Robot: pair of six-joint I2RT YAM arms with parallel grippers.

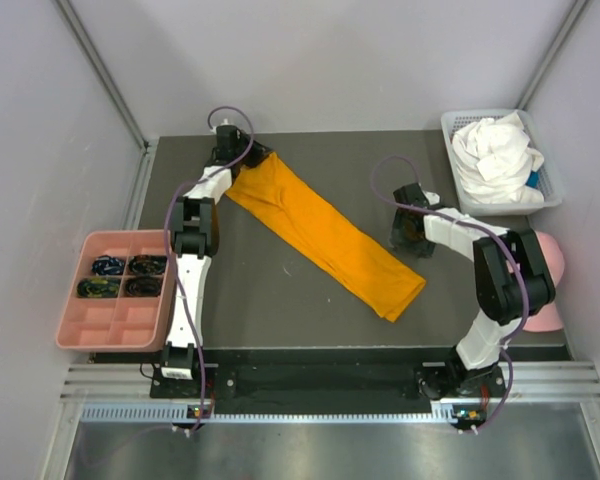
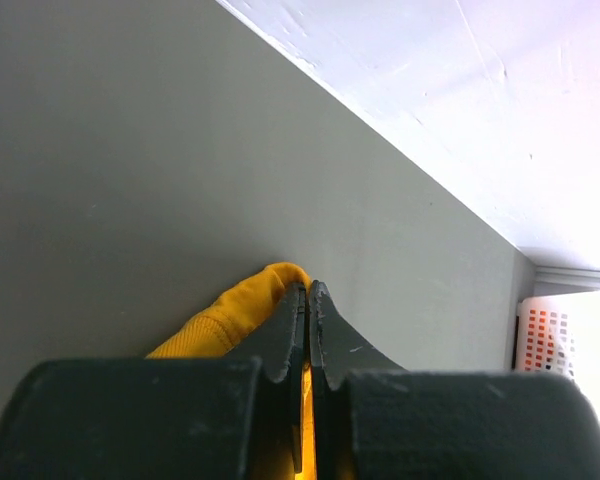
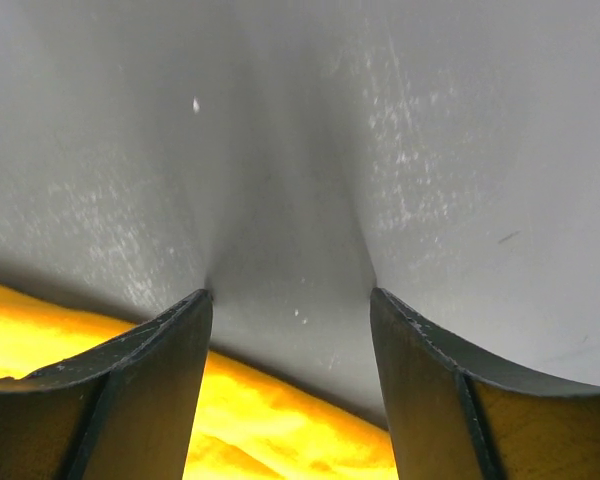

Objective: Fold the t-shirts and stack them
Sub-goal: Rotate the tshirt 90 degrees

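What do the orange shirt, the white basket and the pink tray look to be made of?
Orange shirt: soft matte cloth, likely cotton knit. It lies limp and creased.
Basket: white rigid plastic, probably, going by the thin walls with rows of slots.
Tray: pink moulded plastic by the look, with smooth, rounded compartments and a dull sheen.
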